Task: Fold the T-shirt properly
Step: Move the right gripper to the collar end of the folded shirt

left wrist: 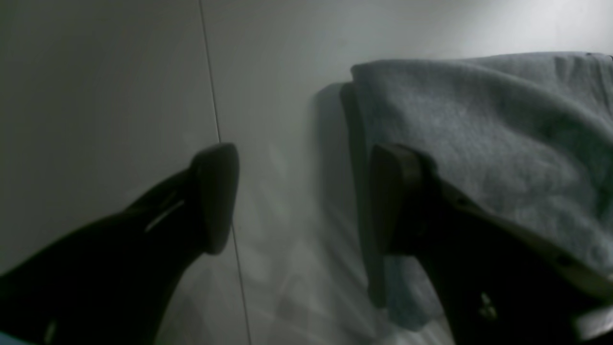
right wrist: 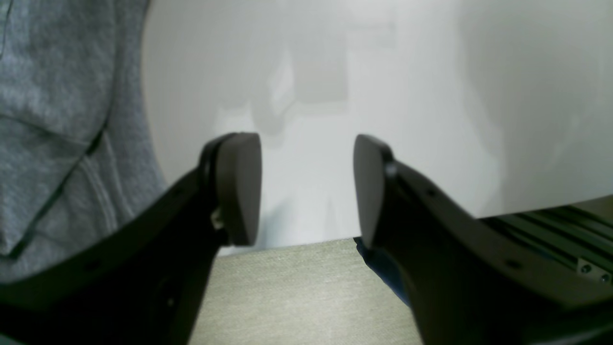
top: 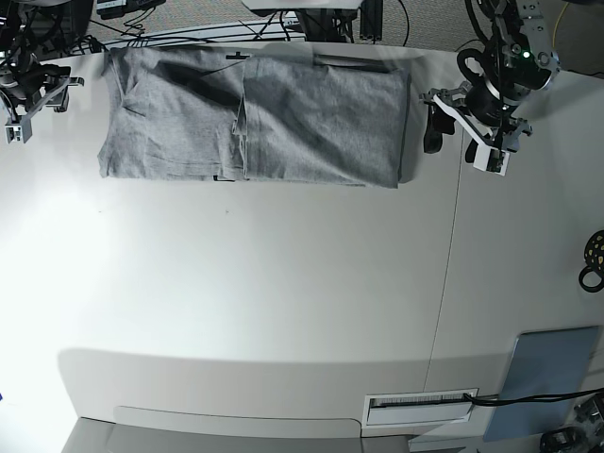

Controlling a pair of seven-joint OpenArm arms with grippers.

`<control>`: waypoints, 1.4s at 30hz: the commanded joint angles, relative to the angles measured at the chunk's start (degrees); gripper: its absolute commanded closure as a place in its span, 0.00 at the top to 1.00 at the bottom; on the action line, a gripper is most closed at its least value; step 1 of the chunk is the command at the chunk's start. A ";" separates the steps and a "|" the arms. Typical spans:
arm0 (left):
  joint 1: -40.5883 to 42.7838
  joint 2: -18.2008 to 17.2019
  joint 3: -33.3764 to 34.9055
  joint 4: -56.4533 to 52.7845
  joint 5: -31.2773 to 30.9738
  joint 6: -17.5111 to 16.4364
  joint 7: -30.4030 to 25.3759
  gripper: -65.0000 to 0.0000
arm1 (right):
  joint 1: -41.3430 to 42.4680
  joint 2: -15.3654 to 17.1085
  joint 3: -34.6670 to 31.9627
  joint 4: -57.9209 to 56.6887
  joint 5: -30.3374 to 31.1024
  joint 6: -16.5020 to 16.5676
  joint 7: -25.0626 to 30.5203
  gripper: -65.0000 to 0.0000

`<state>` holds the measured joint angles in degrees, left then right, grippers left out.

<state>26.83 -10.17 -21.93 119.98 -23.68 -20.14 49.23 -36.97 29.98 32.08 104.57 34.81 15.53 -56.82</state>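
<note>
The heather-grey T-shirt lies folded into a wide rectangle at the far side of the white table, plain side up. My left gripper is just off the shirt's right edge. In the left wrist view it is open and empty, held above the table, with one finger overlapping the folded shirt edge. My right arm is off the shirt's left end, near the table's corner. In the right wrist view my right gripper is open and empty, with shirt fabric to its left.
A flat grey-blue pad lies at the near right corner. A table seam runs front to back right of the shirt. A black ring-shaped item sits at the right edge. Cables lie behind the table. The table edge and carpet show below my right gripper.
</note>
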 commanded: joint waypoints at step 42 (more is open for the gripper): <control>0.04 -0.28 -0.22 0.90 -0.79 -3.08 0.13 0.65 | 1.01 -6.86 0.59 0.63 8.52 5.77 -1.62 0.47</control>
<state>26.83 -10.13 -21.89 119.98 -23.68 -23.18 50.37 -35.88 22.20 32.10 104.55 43.16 21.19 -59.20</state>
